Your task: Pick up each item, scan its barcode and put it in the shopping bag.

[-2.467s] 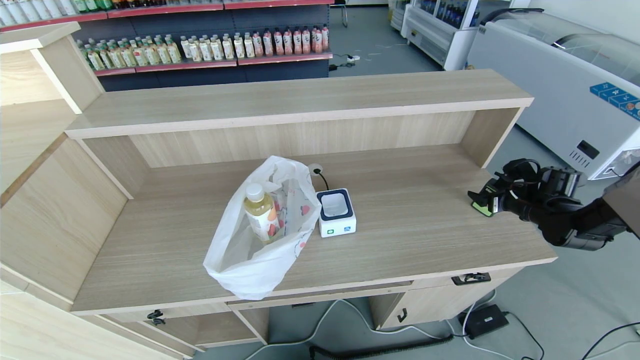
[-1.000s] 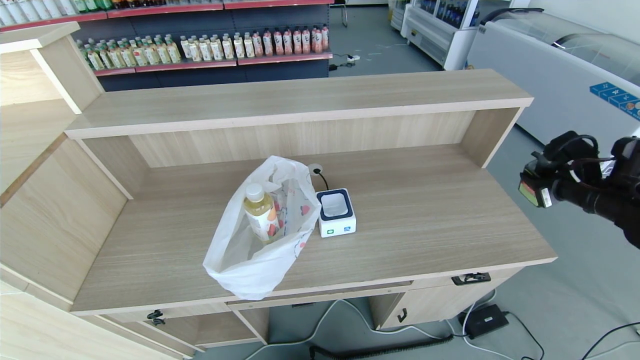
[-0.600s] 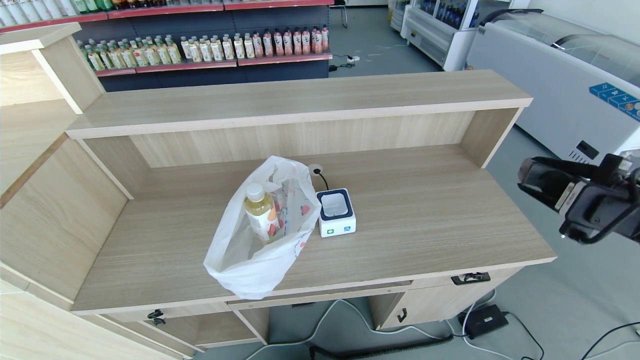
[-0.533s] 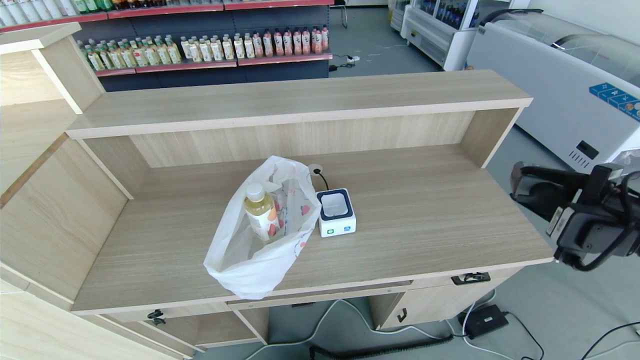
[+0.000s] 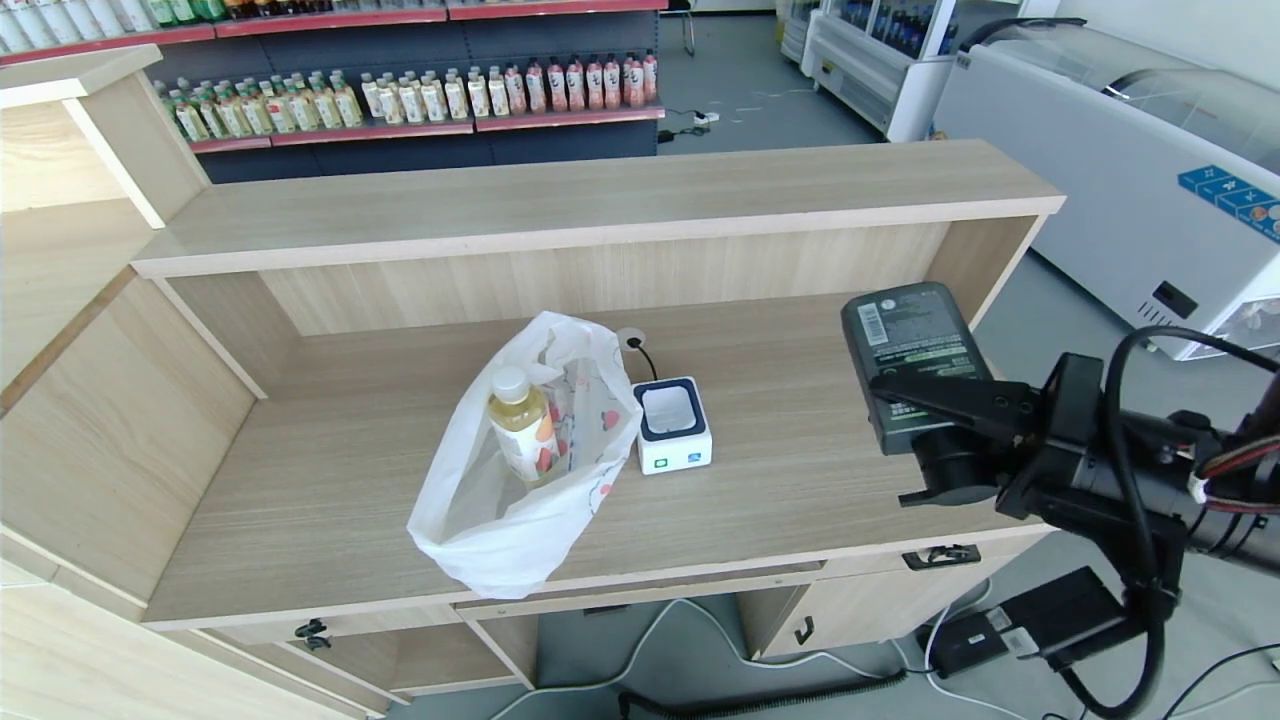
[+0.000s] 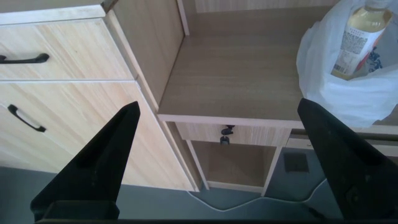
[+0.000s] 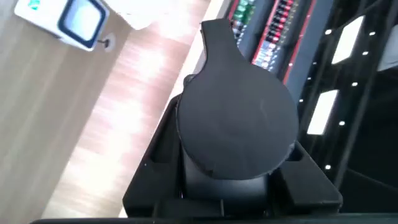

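Plainly, the right gripper (image 5: 915, 440) is clamped on a dark flat package (image 5: 908, 345), held over the right end of the counter (image 5: 800, 490). One finger lies across the package's lower face and the other shows below it. The package's printed side is turned up. It carries a white barcode sticker at one top corner, rows of pale small print and a green band lower down, all too small to read.

The white shopping bag (image 5: 470, 505) stands near the middle of the counter, toward the front edge, its mouth open and red-pink prints on its side. Inside it a bottle (image 5: 520, 420) stands upright, with a white cap, yellowish drink and a label showing orange-red fruit. In the left wrist view the bottle's (image 6: 359, 34) label shows a panel of fine print that cannot be made out.

The scanner (image 5: 672, 425), a white box with a dark blue frame around its window and a small green mark on its front, sits just beside the bag on the right.

The left gripper (image 6: 217, 109) hangs off the counter's front left corner, jaws spread wide and holding nothing.
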`<state>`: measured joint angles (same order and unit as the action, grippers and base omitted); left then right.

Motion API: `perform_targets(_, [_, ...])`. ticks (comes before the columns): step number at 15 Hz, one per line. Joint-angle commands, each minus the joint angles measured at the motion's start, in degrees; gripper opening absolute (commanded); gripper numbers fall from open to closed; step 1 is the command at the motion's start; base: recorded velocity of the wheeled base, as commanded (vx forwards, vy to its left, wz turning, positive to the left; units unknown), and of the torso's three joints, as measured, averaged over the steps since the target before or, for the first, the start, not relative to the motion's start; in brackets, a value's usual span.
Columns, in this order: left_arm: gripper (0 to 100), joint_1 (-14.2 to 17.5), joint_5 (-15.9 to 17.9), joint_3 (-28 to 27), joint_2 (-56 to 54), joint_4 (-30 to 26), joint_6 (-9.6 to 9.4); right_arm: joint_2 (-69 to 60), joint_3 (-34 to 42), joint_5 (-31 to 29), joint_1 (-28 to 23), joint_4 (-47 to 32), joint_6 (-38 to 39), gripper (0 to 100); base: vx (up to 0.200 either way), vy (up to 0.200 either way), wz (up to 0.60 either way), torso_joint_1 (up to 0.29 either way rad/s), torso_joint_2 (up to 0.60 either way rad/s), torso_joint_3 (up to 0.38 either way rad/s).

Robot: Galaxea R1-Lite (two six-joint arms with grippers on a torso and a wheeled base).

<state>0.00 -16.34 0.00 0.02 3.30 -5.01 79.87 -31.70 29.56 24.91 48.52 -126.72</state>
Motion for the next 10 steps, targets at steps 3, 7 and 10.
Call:
perform_targets(3, [100,0.00,-0.01,0.00,-0.02,0.04,0.00,1.78,0.49,1.90,9.37,10.28,-4.41,0,0.000,0.000,0.00,0.000,0.00,0.000])
perform_targets(7, [100,0.00,-0.01,0.00,-0.02,0.04,0.00,3.71,1.02,11.66,11.57,10.54,-8.19,0,0.000,0.000,0.00,0.000,0.00,0.000])
perform_targets(10, [100,0.00,-0.01,0.00,-0.02,0.04,0.00,1.69,2.52,19.22,12.54,10.72,-10.04,0,0.000,0.000,0.00,0.000,0.00,0.000])
